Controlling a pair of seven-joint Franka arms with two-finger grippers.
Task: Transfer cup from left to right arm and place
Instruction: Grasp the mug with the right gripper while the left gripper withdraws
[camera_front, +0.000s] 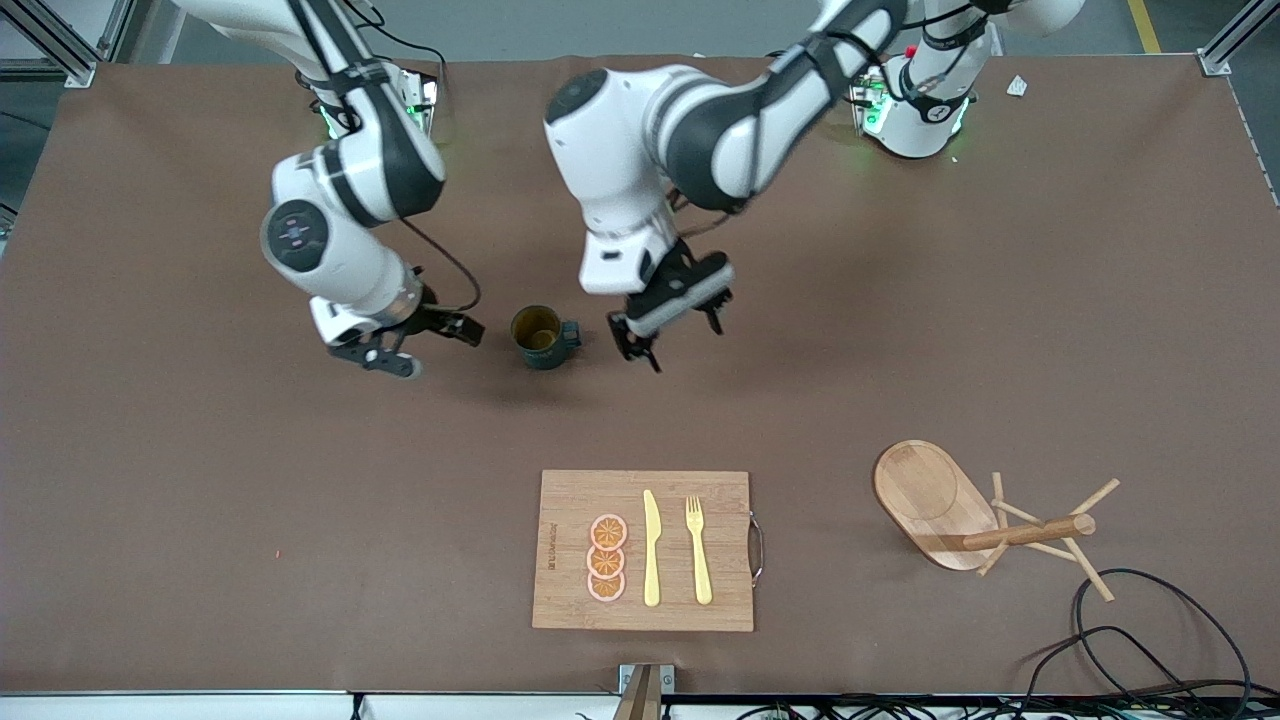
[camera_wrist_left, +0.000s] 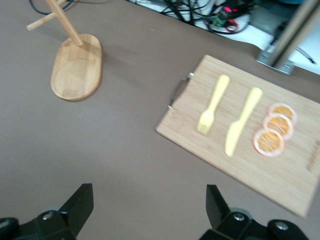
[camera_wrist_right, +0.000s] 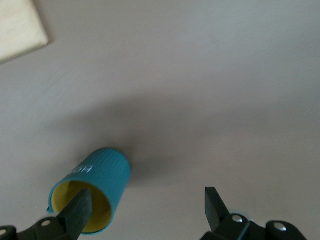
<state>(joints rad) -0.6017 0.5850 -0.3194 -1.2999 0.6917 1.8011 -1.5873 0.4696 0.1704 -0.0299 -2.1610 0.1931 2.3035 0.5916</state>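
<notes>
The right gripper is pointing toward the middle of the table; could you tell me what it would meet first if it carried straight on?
Most likely the cup: the open right gripper hangs beside it, both fingers still short of its rim. Height is unclear, so it could just skim above.

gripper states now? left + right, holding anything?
left gripper: open, holding nothing, over the table beside the cup.
right gripper: open, holding nothing, beside the cup at its right-arm side.
</notes>
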